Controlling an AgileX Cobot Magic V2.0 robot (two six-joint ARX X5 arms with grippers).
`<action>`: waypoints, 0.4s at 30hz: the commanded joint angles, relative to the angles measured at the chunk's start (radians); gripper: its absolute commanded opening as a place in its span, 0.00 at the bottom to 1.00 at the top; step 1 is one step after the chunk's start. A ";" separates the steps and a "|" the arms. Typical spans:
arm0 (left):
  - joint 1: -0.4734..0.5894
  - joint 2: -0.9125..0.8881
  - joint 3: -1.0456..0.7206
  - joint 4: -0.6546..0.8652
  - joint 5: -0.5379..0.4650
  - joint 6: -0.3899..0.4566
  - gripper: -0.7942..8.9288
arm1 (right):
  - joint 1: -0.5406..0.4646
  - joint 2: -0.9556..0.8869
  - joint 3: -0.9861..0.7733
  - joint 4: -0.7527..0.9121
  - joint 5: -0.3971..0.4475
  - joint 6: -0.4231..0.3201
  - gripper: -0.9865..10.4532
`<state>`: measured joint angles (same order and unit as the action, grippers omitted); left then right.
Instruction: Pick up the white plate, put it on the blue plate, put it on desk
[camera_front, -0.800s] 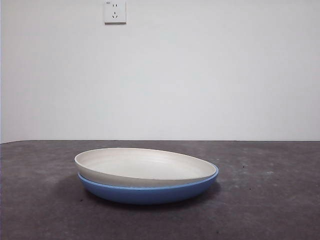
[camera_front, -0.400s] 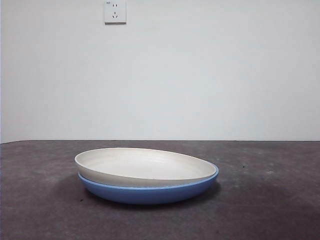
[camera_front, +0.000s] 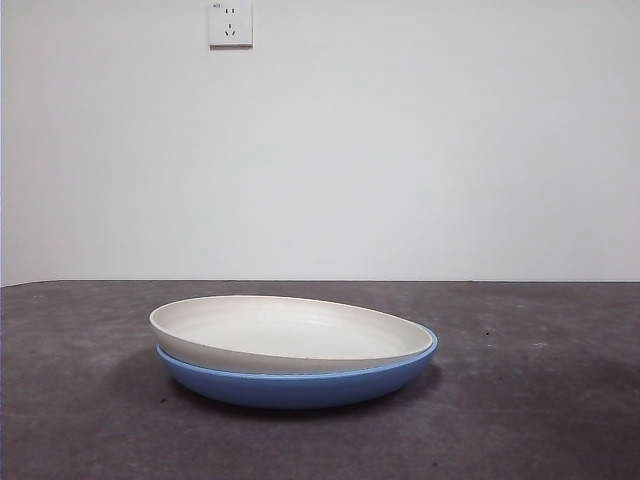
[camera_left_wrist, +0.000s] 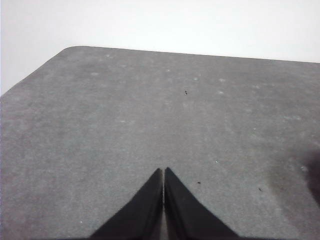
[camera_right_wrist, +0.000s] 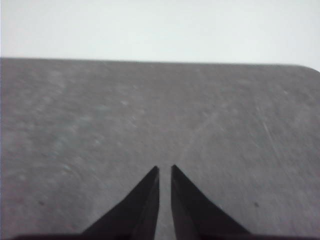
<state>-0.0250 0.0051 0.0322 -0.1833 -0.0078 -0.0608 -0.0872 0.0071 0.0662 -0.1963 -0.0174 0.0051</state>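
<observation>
The white plate (camera_front: 285, 333) sits nested in the blue plate (camera_front: 300, 386), tilted slightly so that its left rim rides higher than the blue rim while its right edge sinks just inside it. The pair rests on the desk (camera_front: 540, 400), near the middle of the front view. Neither arm is near the plates. The left gripper (camera_left_wrist: 164, 172) hangs over bare desk with its jaws pressed together, holding nothing. The right gripper (camera_right_wrist: 165, 170) also hangs over bare desk, its jaws nearly together with only a thin slit between them, empty. A wall socket (camera_front: 230, 23) is on the far wall.
</observation>
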 joint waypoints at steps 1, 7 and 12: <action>-0.002 -0.002 -0.021 -0.005 0.007 0.015 0.09 | -0.004 -0.003 -0.026 0.018 0.028 -0.006 0.12; -0.002 -0.002 -0.021 -0.005 0.007 0.015 0.09 | -0.002 -0.003 -0.056 0.024 0.038 -0.007 0.12; -0.002 -0.002 -0.021 -0.005 0.007 0.015 0.09 | 0.003 -0.003 -0.055 0.021 0.043 -0.006 0.12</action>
<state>-0.0250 0.0051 0.0322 -0.1833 -0.0074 -0.0608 -0.0849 0.0067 0.0212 -0.1783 0.0216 0.0036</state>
